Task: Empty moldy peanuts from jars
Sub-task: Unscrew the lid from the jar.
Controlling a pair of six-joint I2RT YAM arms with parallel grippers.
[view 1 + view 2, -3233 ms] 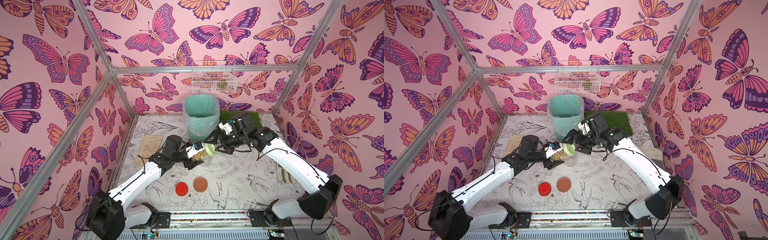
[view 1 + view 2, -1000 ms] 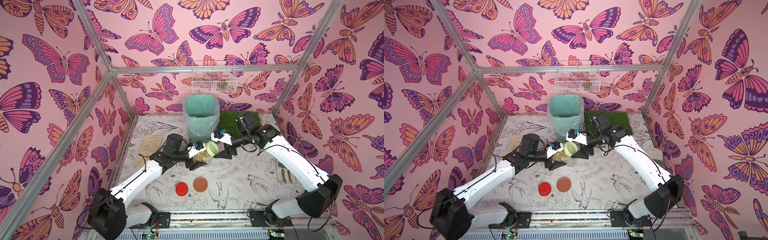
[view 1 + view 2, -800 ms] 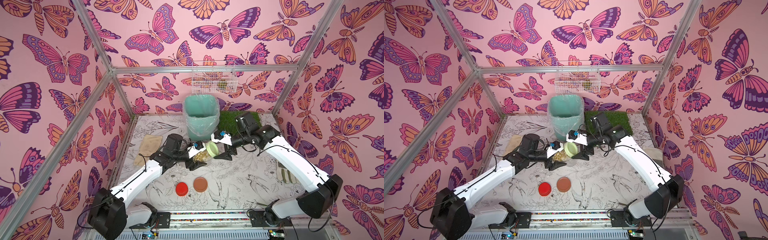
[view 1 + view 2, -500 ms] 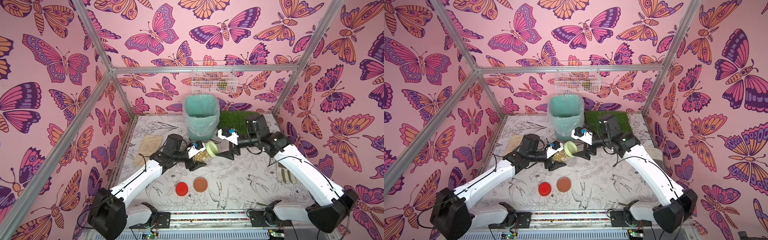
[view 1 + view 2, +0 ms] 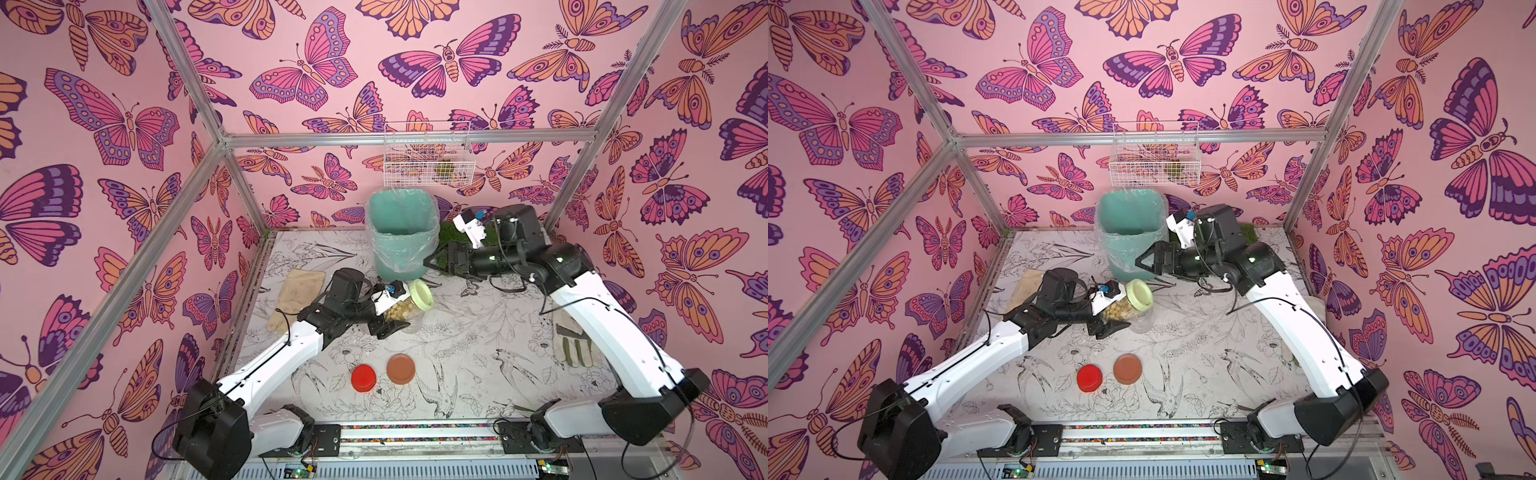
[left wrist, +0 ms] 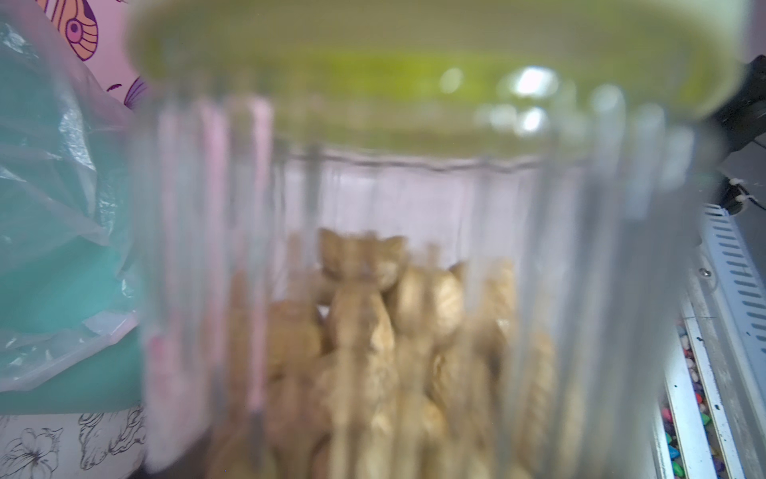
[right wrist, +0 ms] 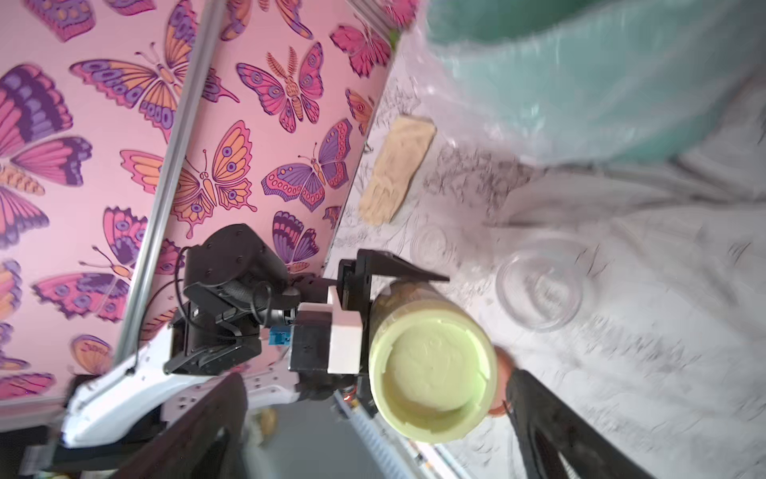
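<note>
Sideways, jar point(image 5: 400, 309) aims lid point(image 5: 420, 294) at right end effector point(image 5: 434, 262).

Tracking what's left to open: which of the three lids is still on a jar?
The light green lid, on the jar held by the left gripper; the red lid and brown lid lie loose on the table.

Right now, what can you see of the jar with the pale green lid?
The jar is a small clear cylinder of ribbed plastic with a light green screw lid in place. Tan peanuts are heaped in the end away from the lid. It is tilted, lid end higher, apparently held above the table. Only the left end effector touches it, clamped around its body.
</note>
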